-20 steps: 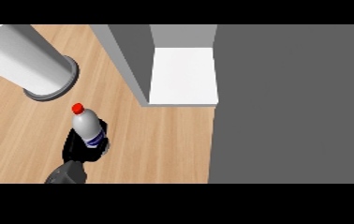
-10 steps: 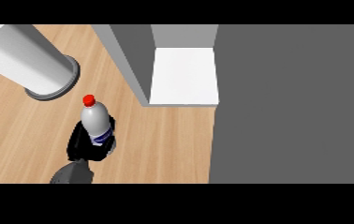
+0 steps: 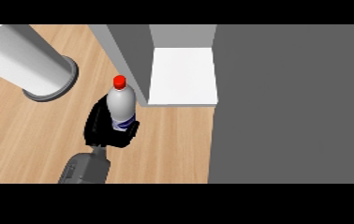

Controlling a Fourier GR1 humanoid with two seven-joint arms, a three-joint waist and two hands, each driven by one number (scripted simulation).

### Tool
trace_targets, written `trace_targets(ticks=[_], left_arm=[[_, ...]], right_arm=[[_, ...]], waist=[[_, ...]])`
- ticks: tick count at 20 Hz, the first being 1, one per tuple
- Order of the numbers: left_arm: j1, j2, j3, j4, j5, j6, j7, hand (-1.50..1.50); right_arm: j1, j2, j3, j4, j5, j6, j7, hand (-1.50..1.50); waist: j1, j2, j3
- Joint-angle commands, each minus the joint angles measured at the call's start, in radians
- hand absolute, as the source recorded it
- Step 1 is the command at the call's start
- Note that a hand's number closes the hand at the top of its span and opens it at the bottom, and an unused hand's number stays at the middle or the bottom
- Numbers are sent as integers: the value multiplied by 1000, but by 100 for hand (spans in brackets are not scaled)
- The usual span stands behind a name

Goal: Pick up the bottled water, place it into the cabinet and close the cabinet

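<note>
Bottled water (image 3: 121, 107) upright — within left hand (image 3: 102, 127) curl

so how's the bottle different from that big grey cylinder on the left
The bottled water is slim, with a red cap and a blue label; the grey cylinder is much wider, plain and capless. The bottle is held in the left hand, fingers curled round it, while the cylinder stands on the wooden counter, untouched. The bottle sits close to the open cabinet; the cylinder is farther off to the left. Both look upright and greyish.
</note>
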Motion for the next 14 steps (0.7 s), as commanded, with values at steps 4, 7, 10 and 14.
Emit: trace_targets(ticks=[4, 7, 10, 14], left_arm=[[-105, -3, -174, -86, 0, 260, 49, 150], [-259, -3, -202, 3, 22, 364, 60, 150], [-261, -3, -285, -32, 21, 455, 70, 150], [-406, -3, -226, 93, -68, 475, 63, 150]], right_arm=[[-110, -5, -46, 36, -38, -28, 50, -150], [-15, -25, -19, 1, -34, 13, 4, -150], [2, -6, 17, 48, 14, 2, -42, -150], [32, 18, 73, -10, 43, -31, -28, -150]], waist=[[2, 3, 0], [-12, 3, 0], [-9, 1, 0], [-13, 2, 0]])
